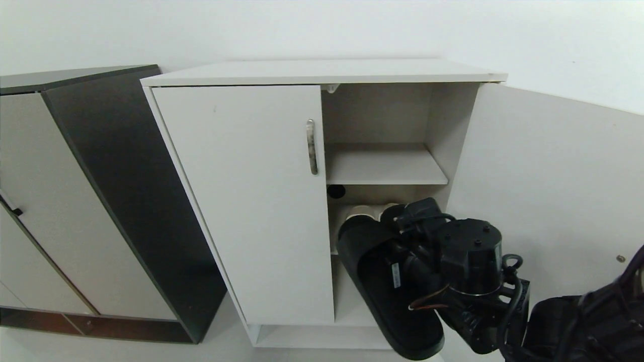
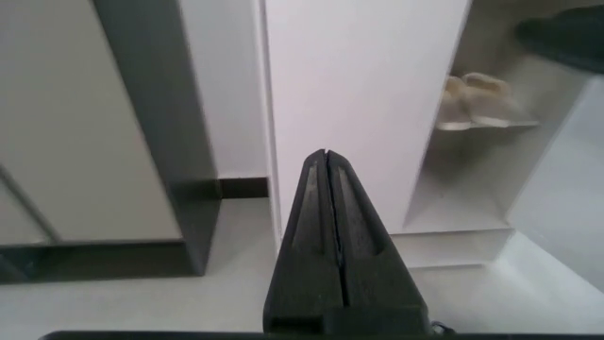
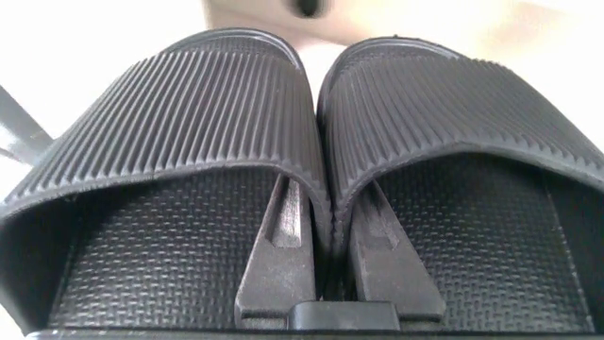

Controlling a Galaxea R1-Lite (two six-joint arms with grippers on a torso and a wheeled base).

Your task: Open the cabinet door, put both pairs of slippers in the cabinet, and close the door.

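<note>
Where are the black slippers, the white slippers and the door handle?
black slippers (image 3: 217, 123), right wrist view, on a ribbed strap.
white slippers (image 2: 489, 102), left wrist view, on the pair's middle.
door handle (image 1: 312, 147), head view, on its middle.

We find the cabinet (image 1: 322, 73) open at right: upper shelf (image 1: 385, 166) free, white slippers (image 1: 367, 211) on the shelf below, black slippers (image 1: 382, 296) fronting the lower opening, left door (image 1: 241, 201) closed.
</note>
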